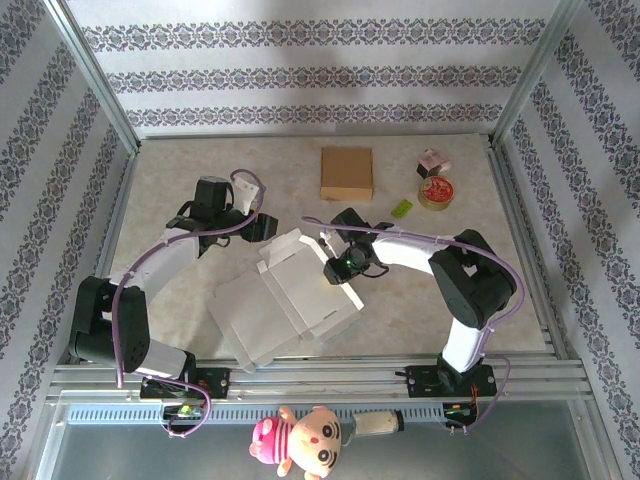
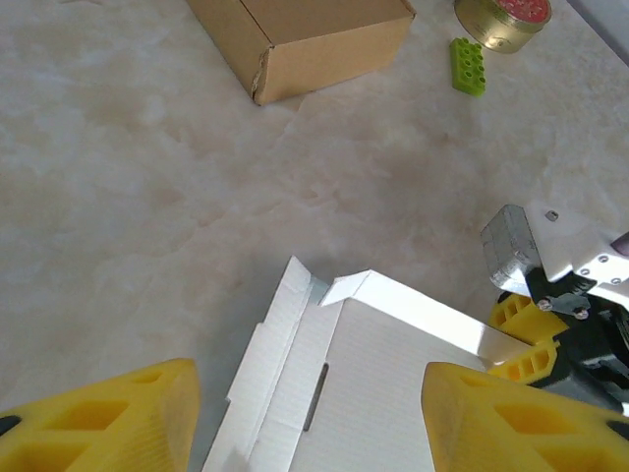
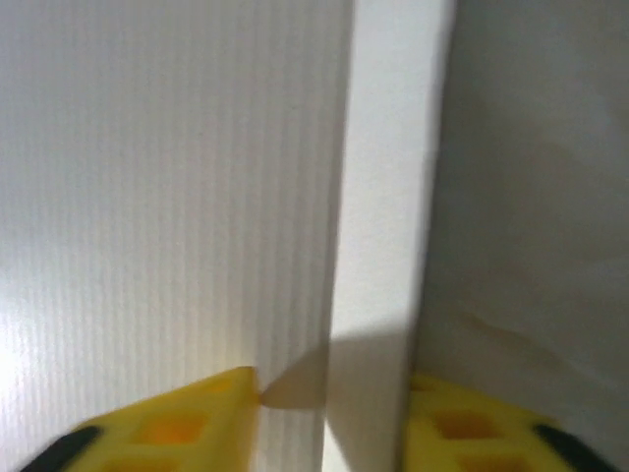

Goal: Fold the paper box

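Two grippers met at the paper box (image 1: 300, 290). Found the right gripper (image 3: 329, 403) at the box's right edge, jaws drawn narrow astride an upright white wall; could not tell whether truly clamped. Found the left gripper (image 2: 310, 403) over the box's far left corner, yellow fingers (image 2: 118, 418) spread wide, holding nothing. Saw the box itself lying half-folded, flaps splayed flat on the table (image 1: 180, 170). Noted beyond the box a brown carton (image 1: 346, 172); beyond and right of the box, a green brick (image 1: 401, 208) and a round tin (image 1: 437, 192).

Brown box (image 2: 314, 34), tin (image 2: 503, 18) cut by top edge; paper box (image 3: 177, 197) blurred.
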